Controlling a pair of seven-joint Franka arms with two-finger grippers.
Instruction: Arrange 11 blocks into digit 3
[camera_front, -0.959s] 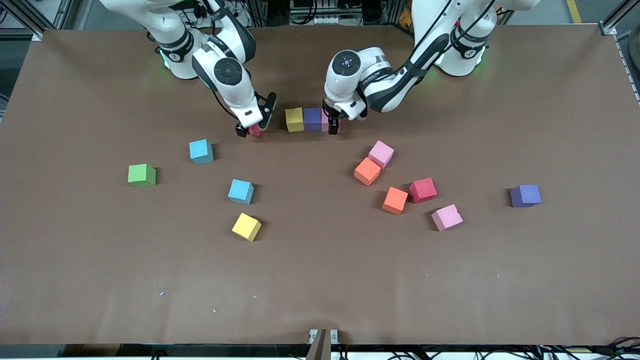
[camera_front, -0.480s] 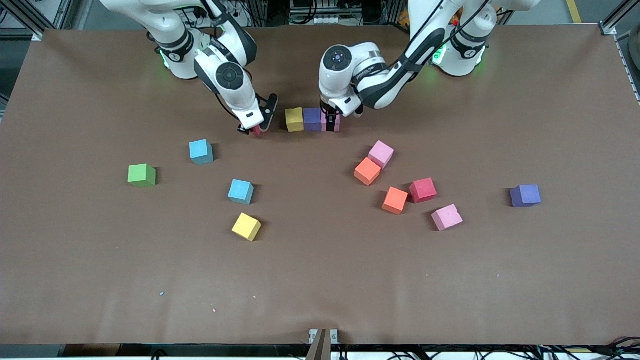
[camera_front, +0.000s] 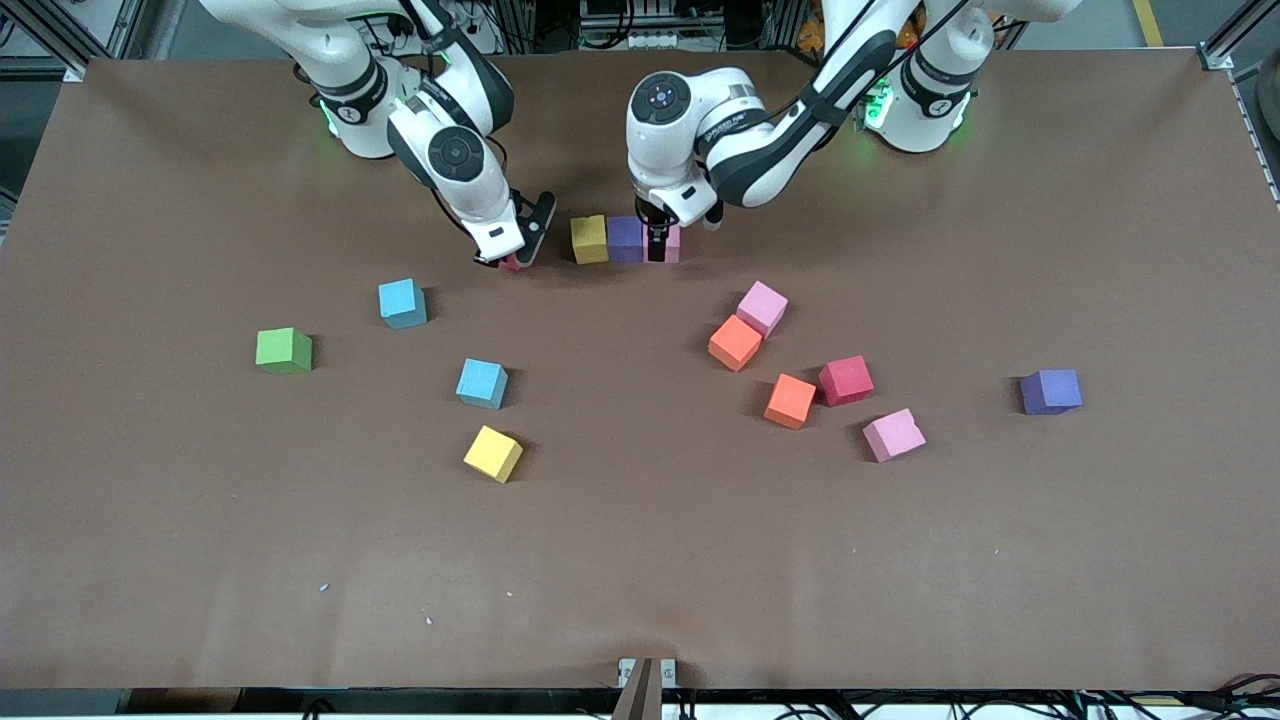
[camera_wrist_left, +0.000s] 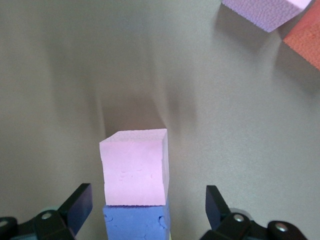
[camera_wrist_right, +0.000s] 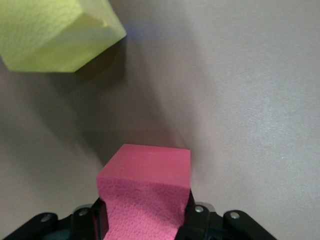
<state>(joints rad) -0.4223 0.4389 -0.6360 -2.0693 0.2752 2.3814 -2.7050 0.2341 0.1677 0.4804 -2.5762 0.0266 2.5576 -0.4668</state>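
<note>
A row of three blocks lies near the robots' bases: yellow, purple and pink. My left gripper hangs open over the pink end of the row. Its fingers stand wide of the pink block and the purple one, touching neither. My right gripper is shut on a red block at table level, beside the row's yellow block toward the right arm's end.
Loose blocks lie nearer the front camera: light blue, yellow, pink, orange, red, purple. A green cube sits toward the right arm's end.
My right gripper's fingers have come together on the red block. The left arm has drawn back toward its base and lifted slightly, its gripper still open over the pink block.
</note>
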